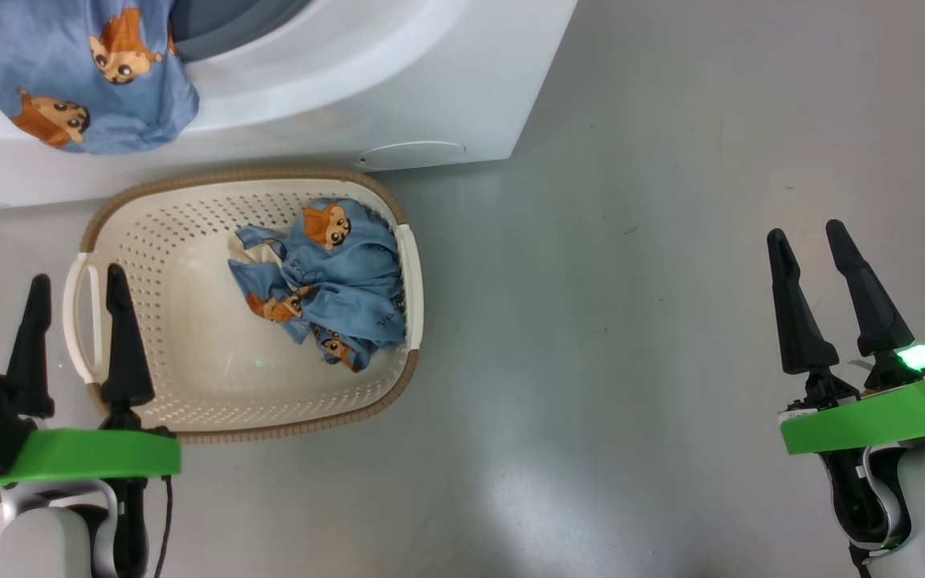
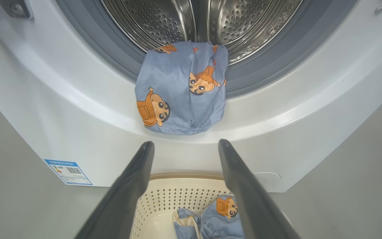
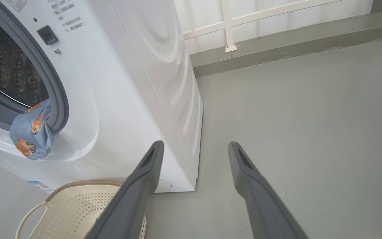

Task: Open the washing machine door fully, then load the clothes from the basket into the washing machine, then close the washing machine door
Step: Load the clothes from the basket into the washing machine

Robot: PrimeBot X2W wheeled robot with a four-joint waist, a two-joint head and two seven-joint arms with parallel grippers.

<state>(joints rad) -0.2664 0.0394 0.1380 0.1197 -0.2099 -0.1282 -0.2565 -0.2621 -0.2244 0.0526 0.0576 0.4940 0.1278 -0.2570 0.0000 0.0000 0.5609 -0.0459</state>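
The clothes, light-blue cartoon-print fabric: one garment droops over the white washing machine's lip, its far end hidden; the second garment lies in the near cream perforated basket. The left gripper and right gripper gape, empty.

Laundry corner: washing machine, basket.

Draped garment overhangs washing machine lip; crumpled garment in basket.

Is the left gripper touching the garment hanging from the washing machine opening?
Apart. Head view: the washing machine front lies between the left gripper and the garment.
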